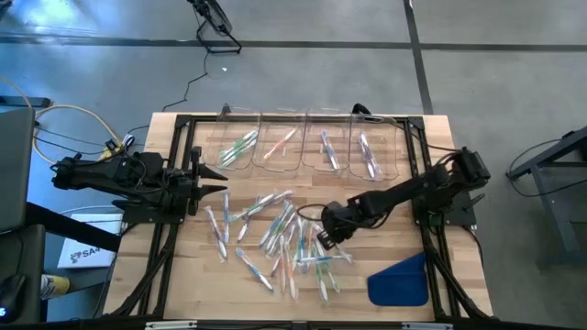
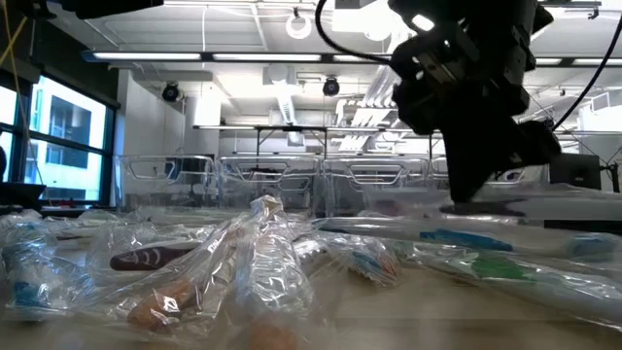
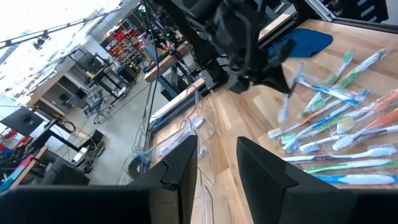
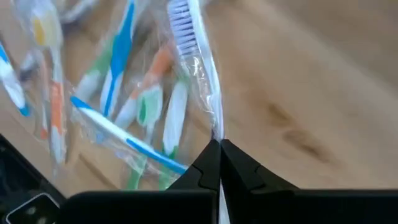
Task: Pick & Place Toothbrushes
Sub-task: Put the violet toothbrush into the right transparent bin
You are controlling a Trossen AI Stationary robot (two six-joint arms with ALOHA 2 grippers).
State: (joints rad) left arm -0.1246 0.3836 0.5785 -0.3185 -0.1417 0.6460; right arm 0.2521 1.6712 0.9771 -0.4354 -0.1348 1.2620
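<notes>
Several wrapped toothbrushes (image 1: pixel 275 234), with green, orange, blue and purple colouring, lie in a loose heap on the middle of the wooden table. My right gripper (image 1: pixel 324 236) stands over the heap's right part, pointing steeply down, shut on one clear-wrapped toothbrush (image 4: pixel 199 68) with purple-blue bristles. The left wrist view also shows this toothbrush (image 3: pixel 289 93) hanging under my right gripper (image 3: pixel 273 71). My left gripper (image 3: pixel 217 165) waits at the table's left edge, level and open, with nothing between its fingers. My right gripper pinches the wrapped toothbrush near its middle between its two fingertips, coming from above and slanting down. The toothbrush lies across the fingers, sticking out on both sides. It hangs tilted over the heap.
Four clear bins (image 1: pixel 307 147) stand in a row along the far edge, each with one or more toothbrushes inside. A blue flat piece (image 1: pixel 401 280) lies near the front right corner. Black frame rails (image 1: pixel 174 211) run along the table's left and right sides.
</notes>
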